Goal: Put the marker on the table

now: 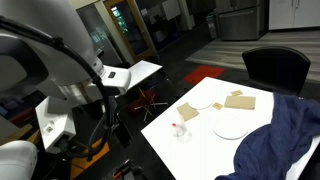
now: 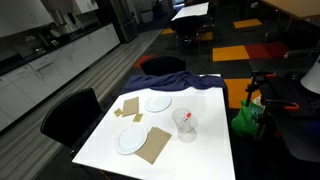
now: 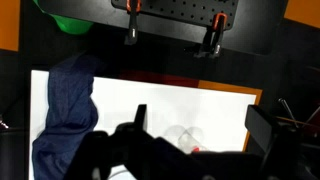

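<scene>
The marker point(image 2: 186, 117) is a thin red stick standing in a small clear cup point(image 2: 185, 124) on the white table point(image 2: 200, 150). In an exterior view the marker point(image 1: 178, 126) shows as a red speck in the cup, near the table's edge on the arm's side. In the wrist view my gripper point(image 3: 200, 120) is open and empty, high above the table point(image 3: 210, 105). The cup point(image 3: 180, 138) lies between the fingers' lines, with the marker's red tip point(image 3: 195, 150) partly hidden by the gripper body.
Two white plates point(image 2: 158, 102) point(image 2: 132, 138), tan card pieces point(image 2: 155, 145) and a dark blue cloth point(image 2: 180, 80) lie on the table. A black chair point(image 2: 70, 115) stands at one side. A green object point(image 2: 245, 118) sits beside the table. The arm point(image 1: 60, 60) stands off the table's edge.
</scene>
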{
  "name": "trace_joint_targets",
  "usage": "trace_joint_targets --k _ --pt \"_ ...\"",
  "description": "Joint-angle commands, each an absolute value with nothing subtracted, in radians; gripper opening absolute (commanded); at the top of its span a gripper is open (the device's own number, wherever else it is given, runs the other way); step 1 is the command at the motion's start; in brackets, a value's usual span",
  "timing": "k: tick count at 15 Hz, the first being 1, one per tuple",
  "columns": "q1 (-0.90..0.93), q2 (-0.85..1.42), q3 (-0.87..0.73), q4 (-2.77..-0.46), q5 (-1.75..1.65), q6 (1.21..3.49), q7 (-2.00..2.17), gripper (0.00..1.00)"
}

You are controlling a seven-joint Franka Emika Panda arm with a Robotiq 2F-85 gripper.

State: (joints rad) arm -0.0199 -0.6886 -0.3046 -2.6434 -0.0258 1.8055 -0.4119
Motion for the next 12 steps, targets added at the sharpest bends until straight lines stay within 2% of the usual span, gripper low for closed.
trace_joint_targets --k 1,7,12 --pt "-0.040 -0.684 -0.286 -2.642 -0.015 1.805 -0.423 1.00" --pt "-0.038 -0.686 -0.282 -2.643 -0.014 1.805 -0.420 1.00" --pt "-0.006 -0.669 -0.193 -2.636 0.009 1.882 -0.339 1.00"
